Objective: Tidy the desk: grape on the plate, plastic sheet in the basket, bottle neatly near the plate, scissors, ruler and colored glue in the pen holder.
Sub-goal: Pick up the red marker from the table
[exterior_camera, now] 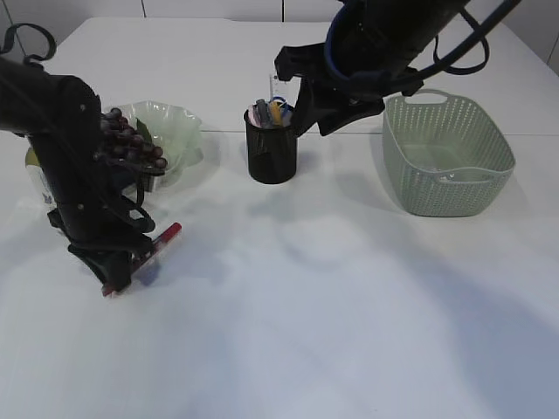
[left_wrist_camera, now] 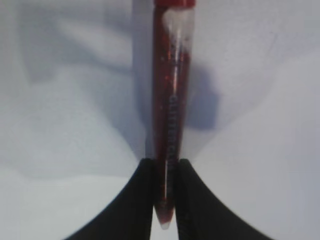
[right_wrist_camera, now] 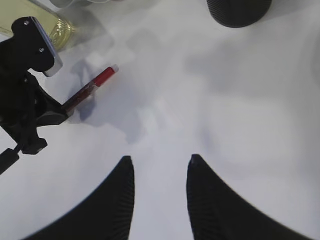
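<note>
1. Glue tube (left_wrist_camera: 171,125) – red, pinched at its tip by the left gripper (left_wrist_camera: 165,200), low over the table (exterior_camera: 349,332).
2. Right gripper (right_wrist_camera: 160,185) hangs open, empty.
3. Risk: such an end-hold may let it swivel – missing the pen holder (exterior_camera: 272,153).

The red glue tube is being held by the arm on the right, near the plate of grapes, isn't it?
Not quite. The left gripper holds the red glue tube, its jaws shut on the tube's tip, as the left wrist view shows. It is indeed near the plate of grapes. The right gripper is open and holds nothing.
</note>
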